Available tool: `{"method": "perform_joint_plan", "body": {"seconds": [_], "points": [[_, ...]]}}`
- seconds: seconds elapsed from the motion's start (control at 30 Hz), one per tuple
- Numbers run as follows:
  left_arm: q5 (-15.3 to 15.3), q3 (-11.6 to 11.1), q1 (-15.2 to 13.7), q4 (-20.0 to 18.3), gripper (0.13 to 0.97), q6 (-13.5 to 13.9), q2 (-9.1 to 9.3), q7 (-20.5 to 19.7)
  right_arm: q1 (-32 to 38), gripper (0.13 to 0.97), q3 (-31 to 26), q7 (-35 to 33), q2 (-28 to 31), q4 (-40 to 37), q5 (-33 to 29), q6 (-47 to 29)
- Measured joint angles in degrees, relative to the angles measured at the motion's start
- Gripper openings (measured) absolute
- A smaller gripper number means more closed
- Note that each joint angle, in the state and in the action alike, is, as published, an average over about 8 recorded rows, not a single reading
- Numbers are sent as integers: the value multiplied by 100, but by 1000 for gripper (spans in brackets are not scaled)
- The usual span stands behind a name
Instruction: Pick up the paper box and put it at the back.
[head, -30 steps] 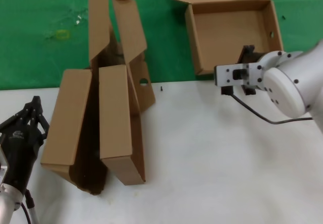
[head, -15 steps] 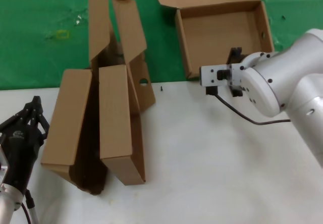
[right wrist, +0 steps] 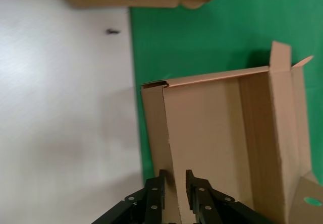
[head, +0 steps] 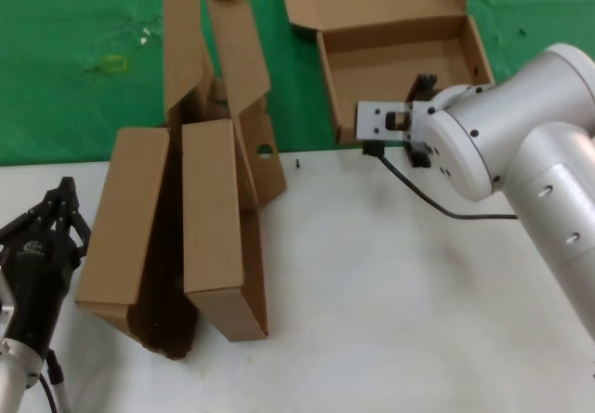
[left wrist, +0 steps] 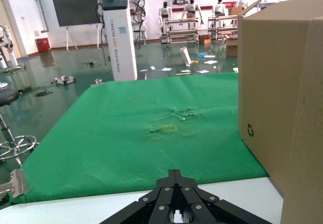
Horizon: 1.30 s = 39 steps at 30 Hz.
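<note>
The paper box [head: 400, 69] is an open shallow brown cardboard mailer with its flap lid raised. It lies on the green cloth [head: 74, 106] of the back, at the right, near the white table's edge. My right gripper [head: 423, 87] is at the box's near wall. In the right wrist view the box [right wrist: 212, 128] has that wall between the fingers of the right gripper [right wrist: 175, 176], which is opening. My left gripper [head: 63, 193] is shut and empty at the table's left front, also seen in the left wrist view [left wrist: 174, 172].
Other similar brown cardboard boxes [head: 209, 218] stand side by side on edge at left centre, across the edge between cloth and white table [head: 390, 292]. One of them [left wrist: 287, 108] fills the side of the left wrist view. A small dark screw [head: 297, 164] lies on the table near the cloth.
My right gripper has moved left and a little back, and the paper box has shifted left and a little to the front on the green cloth. The left arm has not moved.
</note>
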Motion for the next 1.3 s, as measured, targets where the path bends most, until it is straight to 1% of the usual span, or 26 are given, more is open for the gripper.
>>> {"method": "perform_joint_plan", "body": {"seconds": [0.13,0.3,0.4,0.43,0.57,0.67,0.7,0.73,0.9,1.0,1.13,1.3], "points": [[0,0,0,0,143,0,0,0,42,196,85,114,-108,-132,-101,181],[0,0,0,0,143,0,0,0,45,270,177,159,-179,-152,-83,260],[0,0,0,0,143,0,0,0,18,315,236,139,-181,-32,54,195],[0,0,0,0,143,0,0,0,9,315,260,129,-175,28,119,161],[0,0,0,0,143,0,0,0,-24,410,403,105,-116,376,433,13],[0,0,0,0,143,0,0,0,-56,481,606,144,-36,778,709,-48],[0,0,0,0,143,0,0,0,-76,505,696,169,-4,943,806,-51],[0,0,0,0,143,0,0,0,-102,505,793,199,30,1116,902,-45],[0,0,0,0,143,0,0,0,-378,642,1393,354,198,2078,1407,174],[0,0,0,0,143,0,0,0,-575,724,1683,409,253,2493,1635,361],[0,0,0,0,143,0,0,0,-754,724,1845,388,276,2677,1857,560],[0,0,0,0,150,0,0,0,-953,817,1877,228,297,2628,2209,831]]}}
